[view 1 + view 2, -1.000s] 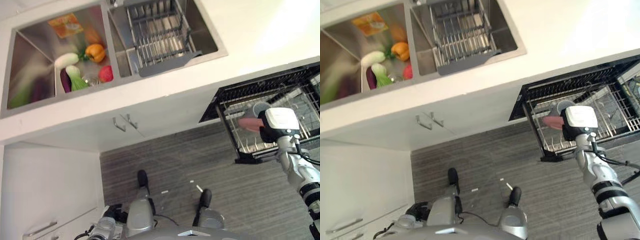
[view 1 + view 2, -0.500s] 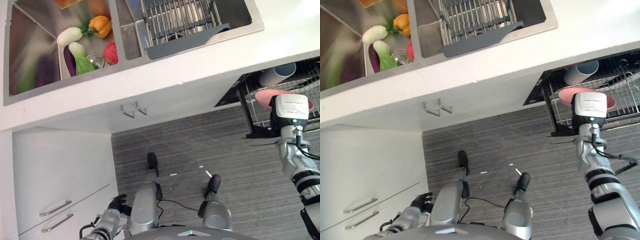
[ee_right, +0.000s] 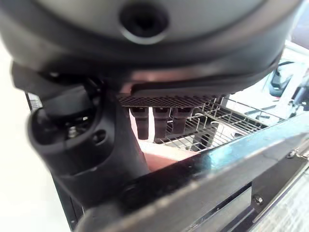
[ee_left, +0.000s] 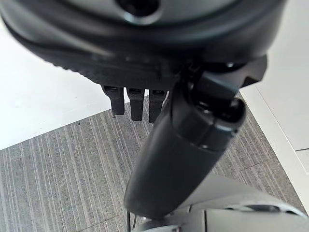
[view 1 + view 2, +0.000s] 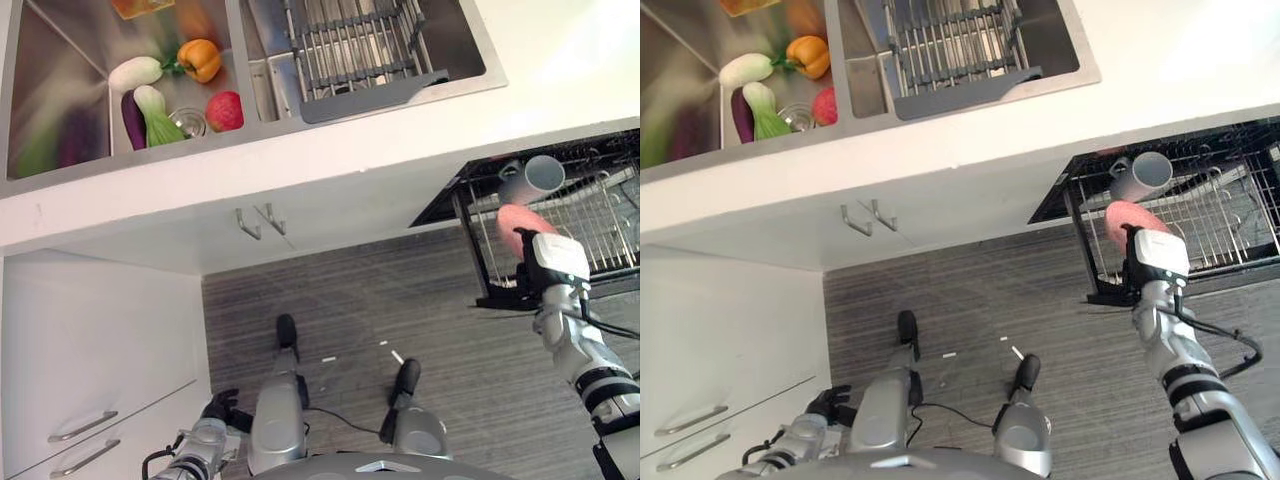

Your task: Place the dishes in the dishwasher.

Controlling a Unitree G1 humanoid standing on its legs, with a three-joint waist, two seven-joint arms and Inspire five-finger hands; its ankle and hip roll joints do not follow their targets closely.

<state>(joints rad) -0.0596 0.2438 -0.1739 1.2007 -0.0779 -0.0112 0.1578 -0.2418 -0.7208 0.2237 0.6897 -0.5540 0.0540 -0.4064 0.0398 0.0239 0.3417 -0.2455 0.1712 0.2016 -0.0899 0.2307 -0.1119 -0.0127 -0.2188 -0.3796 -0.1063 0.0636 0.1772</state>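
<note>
A pink plate [image 5: 514, 226] stands tilted over the front left corner of the pulled-out dishwasher rack [image 5: 604, 222]. My right hand [image 5: 556, 262] is just below the plate and opening at its edge. In the right wrist view the pink plate [image 3: 166, 158] shows between the thumb and the fingers [image 3: 155, 121], with the rack's wires [image 3: 212, 126] beyond. A grey cup [image 5: 544, 174] lies on its side in the rack, behind the plate. My left hand [image 5: 214, 410] hangs low by the white drawers, its fingers [image 4: 131, 102] relaxed above the floor and holding nothing.
The white counter holds a double sink [image 5: 240, 92]. Its left basin has toy vegetables [image 5: 160, 92]. A grey dish rack [image 5: 366, 50] sits in the right basin. White drawers [image 5: 90, 380] stand at the lower left. The striped grey floor [image 5: 350, 300] lies before the cabinets.
The camera has shifted. My right hand has brought the pink plate from flat above the rack toward its front corner and tipped it more upright. The left hand stays low.
</note>
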